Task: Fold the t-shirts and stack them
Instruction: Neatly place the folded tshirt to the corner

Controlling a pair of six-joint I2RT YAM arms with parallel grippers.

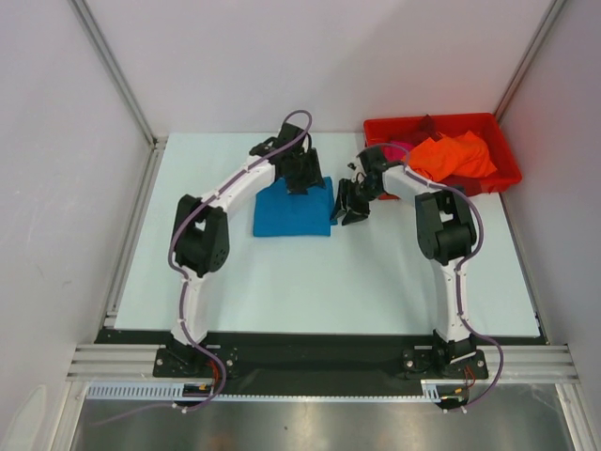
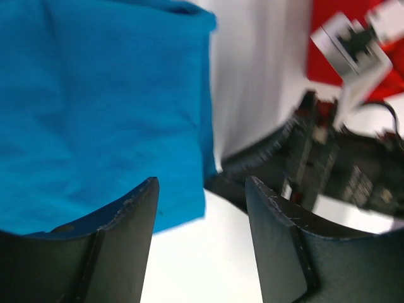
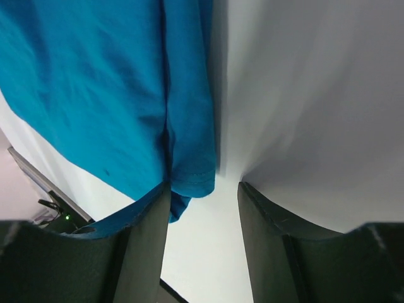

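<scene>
A teal-blue t-shirt [image 1: 291, 212] lies folded into a flat rectangle on the table, left of centre. My left gripper [image 1: 302, 178] hovers over its far edge. In the left wrist view that gripper [image 2: 202, 183] is open, with only the cloth's edge [image 2: 95, 107] and bare table between its fingers. My right gripper [image 1: 349, 209] stands just off the shirt's right edge. In the right wrist view it [image 3: 204, 188] is open too, and the shirt's hemmed corner [image 3: 189, 170] lies beside the left finger [image 3: 148, 240]. An orange t-shirt [image 1: 457, 155] and a magenta-pink one [image 1: 398, 150] lie crumpled in the bin.
The red plastic bin [image 1: 437, 120] stands at the back right of the pale table [image 1: 376, 282]. Metal rails run along the left and near edges. White walls close in the back and sides. The right arm's wrist [image 2: 328, 158] shows close by in the left wrist view.
</scene>
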